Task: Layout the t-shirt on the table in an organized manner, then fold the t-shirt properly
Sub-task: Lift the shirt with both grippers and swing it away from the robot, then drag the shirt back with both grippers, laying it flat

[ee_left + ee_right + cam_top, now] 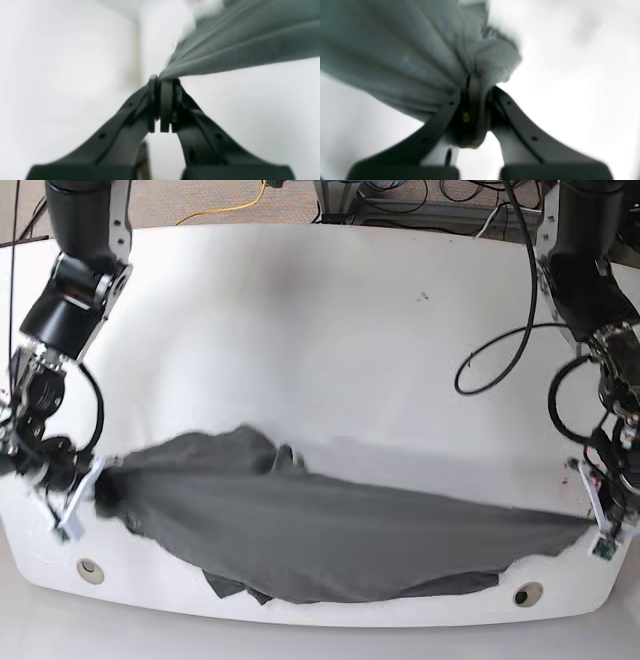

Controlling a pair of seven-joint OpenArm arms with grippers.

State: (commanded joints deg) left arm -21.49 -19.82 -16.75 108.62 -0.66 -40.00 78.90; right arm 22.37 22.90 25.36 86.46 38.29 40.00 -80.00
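Dark grey t-shirt is stretched wide and kinda wrinkly over the glossy white counter, left tool and right tool both clamped on soft bunched fabric.

The dark charcoal-grey t-shirt stretches left to right (wrinkled, mostly at its left end) over the near part of the glossy white table, whose curved near edge has two round grommet holes.
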